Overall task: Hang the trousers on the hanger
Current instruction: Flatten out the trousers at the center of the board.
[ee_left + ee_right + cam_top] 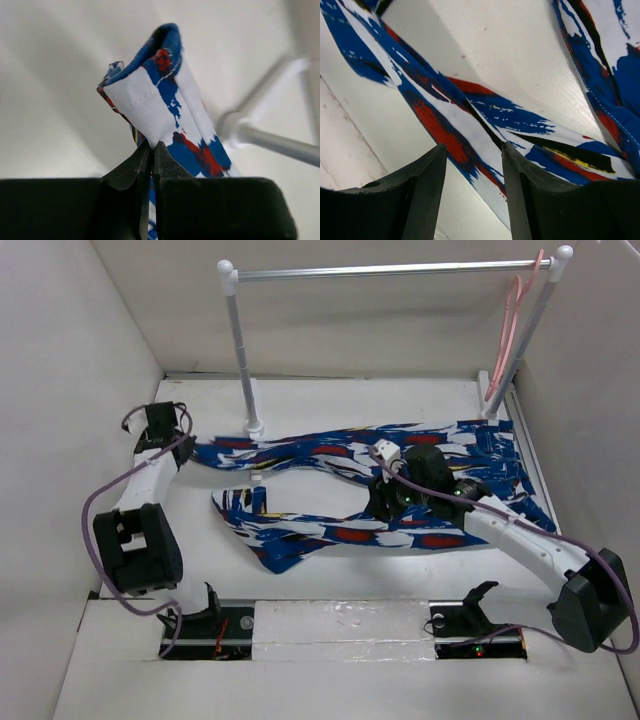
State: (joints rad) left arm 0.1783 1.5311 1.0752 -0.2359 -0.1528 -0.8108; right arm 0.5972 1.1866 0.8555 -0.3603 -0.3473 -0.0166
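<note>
The trousers (400,490), blue with white, red and black print, lie spread across the table with both legs running left. My left gripper (178,447) is shut on the end of the far leg, and the pinched cloth (160,95) stands folded above the closed fingertips. My right gripper (385,502) is open, low over the crotch area. Its fingers (427,175) hover above the cloth (470,130) without closing on it. The pink hanger (516,310) hangs from the right end of the rail, far from both grippers.
A silver rail (390,270) on two white posts (243,360) spans the back of the table; it also shows blurred in the left wrist view (280,142). White walls close in the left, back and right sides.
</note>
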